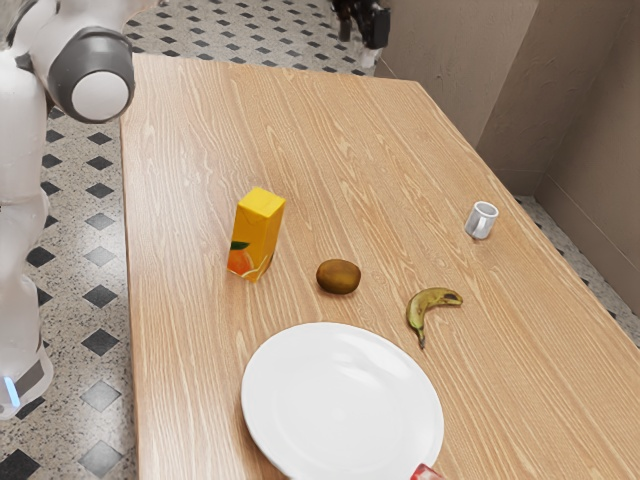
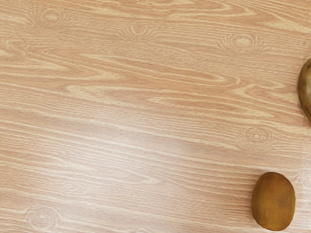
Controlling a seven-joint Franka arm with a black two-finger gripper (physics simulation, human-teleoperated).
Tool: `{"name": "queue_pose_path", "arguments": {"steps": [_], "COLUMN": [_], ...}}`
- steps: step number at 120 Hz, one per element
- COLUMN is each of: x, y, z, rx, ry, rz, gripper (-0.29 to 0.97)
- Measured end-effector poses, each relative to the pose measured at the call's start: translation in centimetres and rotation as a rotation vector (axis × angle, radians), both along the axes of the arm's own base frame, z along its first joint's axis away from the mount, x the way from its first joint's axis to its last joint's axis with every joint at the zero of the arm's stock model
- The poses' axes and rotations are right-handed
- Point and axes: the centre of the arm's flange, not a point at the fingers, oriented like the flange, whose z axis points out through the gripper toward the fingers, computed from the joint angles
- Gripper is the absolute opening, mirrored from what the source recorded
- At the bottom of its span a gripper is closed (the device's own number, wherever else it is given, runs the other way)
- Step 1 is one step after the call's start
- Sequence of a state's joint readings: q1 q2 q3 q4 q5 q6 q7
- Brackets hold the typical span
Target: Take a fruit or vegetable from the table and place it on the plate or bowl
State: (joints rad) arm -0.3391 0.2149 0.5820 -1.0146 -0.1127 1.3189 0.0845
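Brown and oval, with a dull matte skin, the kiwi (image 1: 338, 276) lies mid-table on pale wood, just beyond the far rim of the white plate (image 1: 342, 405). To the exterior view's left stands an orange juice carton (image 1: 257, 233). To the right lies a greenish, dark-blotched banana (image 1: 432, 305). The black gripper (image 1: 362, 20) hangs far off, and whether it is open or closed cannot be told.

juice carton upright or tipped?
Upright. The juice carton stands on its base on the table, top face up, beside the kiwi.
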Motion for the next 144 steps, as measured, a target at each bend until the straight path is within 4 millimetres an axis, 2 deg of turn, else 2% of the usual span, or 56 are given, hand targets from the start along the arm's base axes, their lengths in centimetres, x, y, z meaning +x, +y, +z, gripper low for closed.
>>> {"name": "queue_pose_path", "arguments": {"steps": [5, 11, 22, 35, 49, 59, 65, 70, 83, 93, 114, 144], "x": [2.4, 4.4, 6.5, 9.1, 10.1, 10.3, 10.4, 10.6, 11.4, 12.0, 13.6, 14.7], "y": [-2.6, -3.9, -4.6, -7.0, -8.0, -7.6, -8.1, -9.2, -13.5, -15.1, -16.3, -16.7], "z": [-3.2, -6.5, -10.1, -14.5, -15.9, -15.8, -15.9, -16.3, -19.1, -20.9, -24.2, -26.9], "rx": [-0.003, -0.011, -0.025, -0.076, -0.133, -0.166, -0.178, -0.190, -0.185, -0.171, -0.122, -0.103], "ry": [0.047, 0.093, 0.127, 0.155, 0.150, 0.138, 0.139, 0.145, 0.184, 0.196, 0.185, 0.174], "rz": [-0.022, -0.022, -0.011, -0.017, 0.050, 0.110, 0.131, 0.134, 0.126, 0.142, 0.185, 0.236], "gripper": [0.68, 0.68, 0.68, 0.68, 0.68, 0.68, 0.68, 0.68, 0.68, 0.68, 0.68, 0.68]}}
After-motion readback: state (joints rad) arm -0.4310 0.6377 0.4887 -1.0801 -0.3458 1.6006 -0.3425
